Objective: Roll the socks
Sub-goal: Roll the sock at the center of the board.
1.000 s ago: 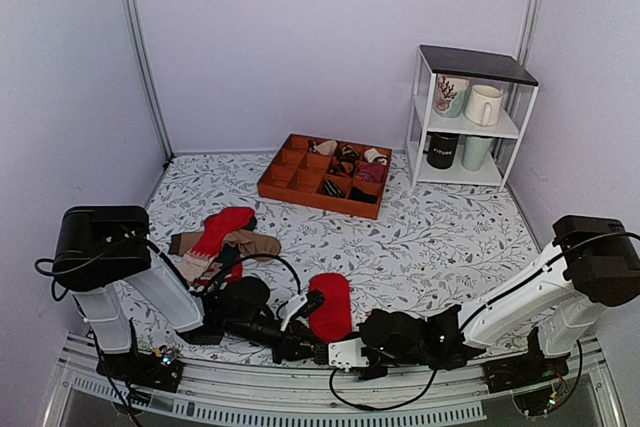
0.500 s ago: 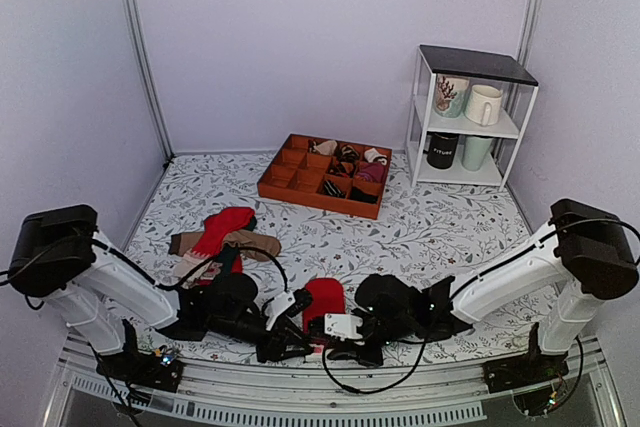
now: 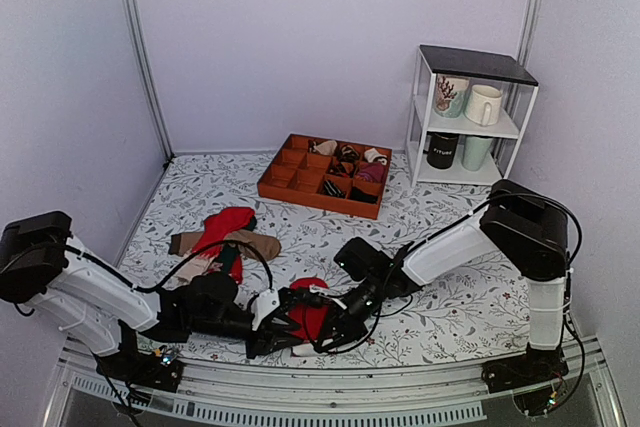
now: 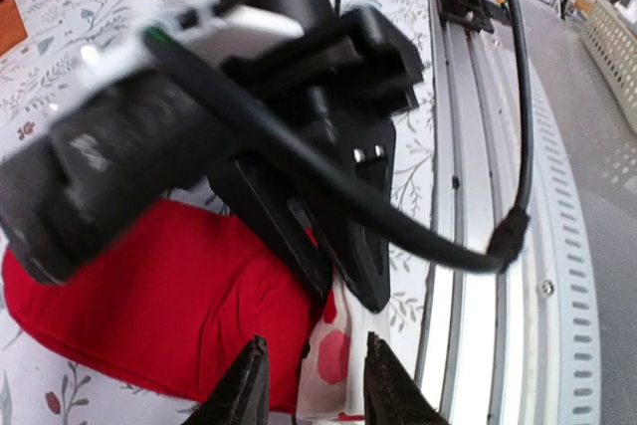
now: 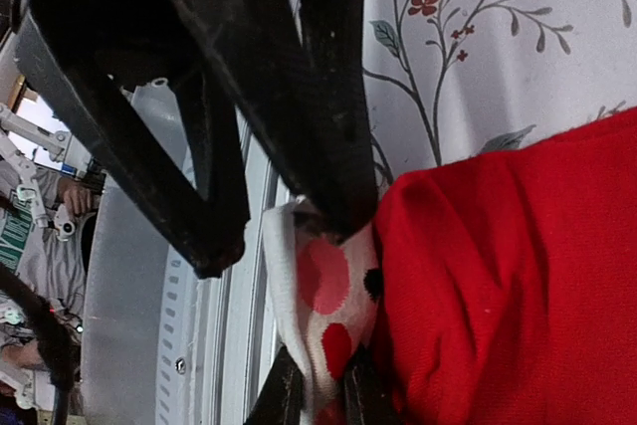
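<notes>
Socks (image 3: 312,313): bunched red bundle at the near edge of the table (image 3: 450,247), whitish red-dotted cuff (image 5: 320,291) on the near side. Right gripper (image 5: 317,400) pinches that cuff between nearly closed fingers. Left gripper (image 4: 311,390) has the cuff between its tips, but I cannot tell whether it is clamped or only straddling. Judgement: light, soft, springy knit, likely to unroll if released, so hold at the cuff edge through both layers, not the bulging red middle.
</notes>
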`<state>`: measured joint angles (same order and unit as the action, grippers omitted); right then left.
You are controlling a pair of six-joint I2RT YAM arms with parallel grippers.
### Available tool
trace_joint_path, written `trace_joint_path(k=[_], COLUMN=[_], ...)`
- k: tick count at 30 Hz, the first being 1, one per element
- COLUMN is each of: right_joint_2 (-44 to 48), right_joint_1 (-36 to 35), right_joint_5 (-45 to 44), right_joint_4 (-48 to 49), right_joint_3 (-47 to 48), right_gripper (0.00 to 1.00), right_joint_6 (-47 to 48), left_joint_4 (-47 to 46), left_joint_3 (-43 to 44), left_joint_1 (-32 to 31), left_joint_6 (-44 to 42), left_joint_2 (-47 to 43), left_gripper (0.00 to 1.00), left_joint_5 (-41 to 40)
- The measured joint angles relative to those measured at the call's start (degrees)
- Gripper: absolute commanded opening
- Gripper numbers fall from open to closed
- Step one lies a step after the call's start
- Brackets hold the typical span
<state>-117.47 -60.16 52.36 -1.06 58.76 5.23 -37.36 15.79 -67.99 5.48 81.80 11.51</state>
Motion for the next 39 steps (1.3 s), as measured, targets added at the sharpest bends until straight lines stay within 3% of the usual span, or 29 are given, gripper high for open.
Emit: trace_joint_path(k=[10,17,19,22,25,34,39], right_joint_2=[-3.63,-3.82,-3.82,-3.78,-3.78,-2.25,7.06], right_joint_1=[1.68,1.81,1.84,1.86,2.1,2.1,1.36], right_joint_5=[5.77,6.71,6.97,7.34,7.74,7.13,-3.43], right_joint_4=[-5.29,-6.6,-7.37,-8.44,-9.55,-8.28,-4.39], right_joint_3=[3.91,3.91,3.91,3.91,3.91,2.47,-4.17], right_gripper=[0.06,0.06,0.06,0.06,0.07,0.3,0.37], right_joint_6=[-3.67,-4.39,-4.39,-4.42,-5.16,-7.37,-7.67], left_joint_4=[-3.23,-5.31,-6.14,-7.26,-8.24,-10.03,-11.89], left_joint_3=[-1.27,0.15,1.29,2.4,2.51,2.21,2.01], left_joint_1=[-2.64,-3.39,-3.67,-3.85,-4.15,-4.22,-4.09], left_joint_6=[-1.29,-1.38,-1.33,-0.85,-0.9,4.63,12.31], left_joint_2=[2.34,9.75,11.47,13.35,13.81,14.84,16.52], left_gripper=[0.35,0.34,0.28,0.03,0.0,0.0,0.0], left_joint_5=[-0.15,1.03,0.94,0.76,1.16,1.6,2.78])
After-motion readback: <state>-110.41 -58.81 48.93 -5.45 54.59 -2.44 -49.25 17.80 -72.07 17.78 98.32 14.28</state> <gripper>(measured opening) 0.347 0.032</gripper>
